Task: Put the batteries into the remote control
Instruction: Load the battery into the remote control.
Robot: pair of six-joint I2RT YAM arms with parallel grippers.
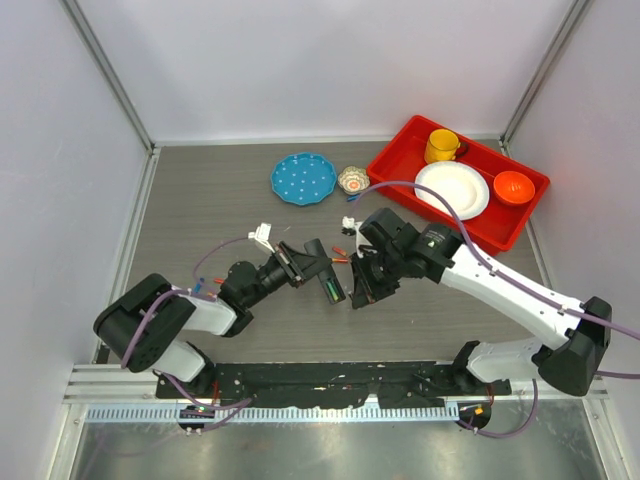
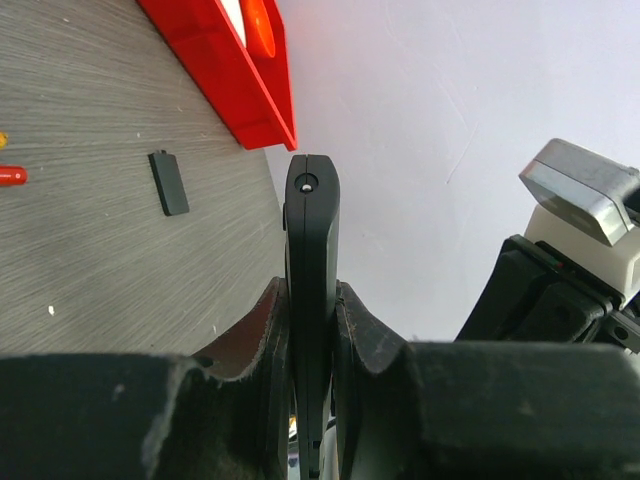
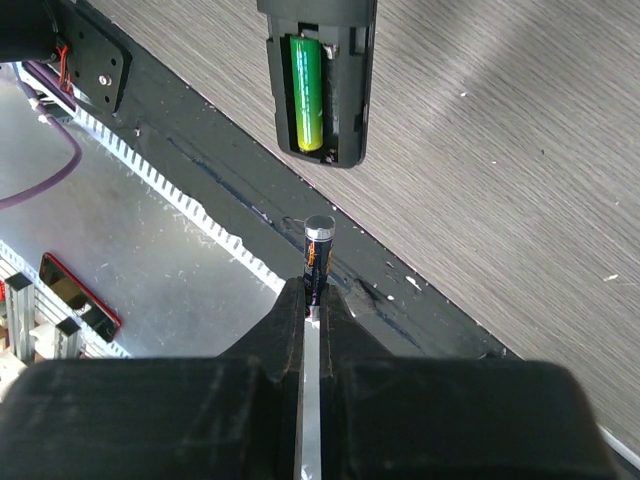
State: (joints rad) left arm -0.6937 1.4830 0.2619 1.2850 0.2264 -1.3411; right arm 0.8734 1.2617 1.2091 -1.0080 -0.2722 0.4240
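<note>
My left gripper [image 2: 312,300] is shut on the black remote control [image 2: 312,240] and holds it edge-on above the table; it shows in the top view [image 1: 322,272] too. In the right wrist view the remote [image 3: 318,75] has its compartment open, with a green battery [image 3: 307,92] lying in the left slot. My right gripper [image 3: 315,290] is shut on a dark grey-black battery [image 3: 317,255] with orange print, held just short of the remote's open end. In the top view the right gripper [image 1: 362,285] sits right beside the remote.
The remote's black battery cover [image 2: 169,182] lies on the table. Small orange sticks [image 1: 340,254] lie near the grippers. A red tray [image 1: 520,228] at the back right holds a white plate, yellow cup and orange bowl. A blue plate [image 1: 303,178] and small bowl [image 1: 353,180] stand behind.
</note>
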